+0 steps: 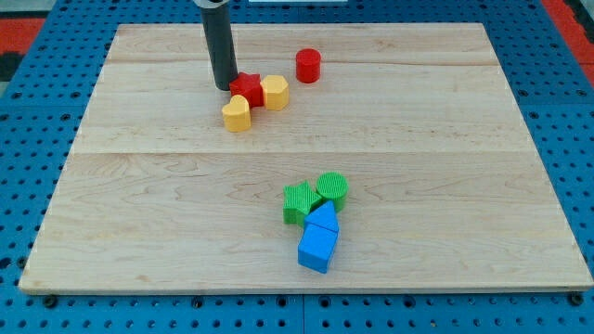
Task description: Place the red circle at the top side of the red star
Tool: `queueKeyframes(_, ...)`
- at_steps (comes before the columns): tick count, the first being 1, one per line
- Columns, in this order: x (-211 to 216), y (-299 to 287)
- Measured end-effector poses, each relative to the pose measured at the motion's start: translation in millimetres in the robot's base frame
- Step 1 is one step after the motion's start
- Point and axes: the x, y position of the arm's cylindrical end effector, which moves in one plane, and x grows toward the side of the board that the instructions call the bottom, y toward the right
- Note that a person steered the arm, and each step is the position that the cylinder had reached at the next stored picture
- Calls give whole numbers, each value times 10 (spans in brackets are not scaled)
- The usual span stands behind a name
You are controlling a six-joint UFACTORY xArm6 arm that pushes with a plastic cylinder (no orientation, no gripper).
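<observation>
The red circle (308,66) stands near the view's top, to the right of centre. The red star (247,89) lies to its lower left, touching a yellow hexagon (275,92) on its right. A yellow heart-shaped block (238,113) sits just below the star. My tip (224,87) is down on the board, right at the star's left edge, well to the left of the red circle.
A green star (299,201) and a green circle (332,188) sit below centre, with a blue triangle (323,220) and a blue cube-like block (316,248) clustered under them. The wooden board (139,223) ends in a blue pegboard surround.
</observation>
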Motion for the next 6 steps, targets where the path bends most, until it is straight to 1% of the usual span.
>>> queueKeyframes(1,122,0)
queueKeyframes(2,73,-96)
queueKeyframes(3,-532,-242)
queueKeyframes(4,-1048,485)
queueKeyframes(5,-1007,764)
queueKeyframes(6,-866,1536)
